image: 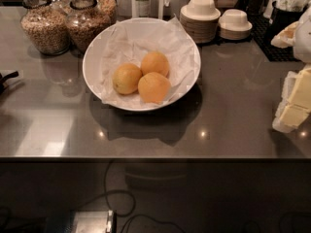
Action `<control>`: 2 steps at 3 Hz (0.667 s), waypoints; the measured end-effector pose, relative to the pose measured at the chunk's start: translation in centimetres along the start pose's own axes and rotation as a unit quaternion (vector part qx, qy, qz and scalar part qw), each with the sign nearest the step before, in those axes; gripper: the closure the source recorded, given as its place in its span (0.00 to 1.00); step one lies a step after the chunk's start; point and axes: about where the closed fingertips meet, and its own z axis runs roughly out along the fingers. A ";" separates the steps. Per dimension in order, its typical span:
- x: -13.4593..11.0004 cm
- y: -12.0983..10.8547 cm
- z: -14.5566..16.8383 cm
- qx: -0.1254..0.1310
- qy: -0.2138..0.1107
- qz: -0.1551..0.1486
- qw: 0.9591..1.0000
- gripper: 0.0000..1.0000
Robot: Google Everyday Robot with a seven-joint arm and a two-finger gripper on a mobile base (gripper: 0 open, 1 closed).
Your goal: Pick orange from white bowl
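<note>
The white bowl (92, 57) sits at the middle back of the grey counter, lined with crumpled white paper. Three oranges lie together in it. Two are deeper orange, one at the back (155, 63) and one at the front (154, 87). A paler, yellower one (127, 78) lies to their left. My gripper (295, 103), white and pale yellow, is at the right edge of the camera view. It is well above the counter, well to the right of the bowl, and holds nothing that I can see.
Several glass jars of grain (46, 25) (90, 18) stand behind the bowl at the left. Stacks of plates topped with upside-down white cups (201, 16) (234, 24) stand behind it at the right. A black mat (272, 38) lies far right. The counter's front edge (146, 157) runs across.
</note>
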 end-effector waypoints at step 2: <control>-0.5 -0.1 -0.2 0.004 -0.007 -0.006 1.000 0.00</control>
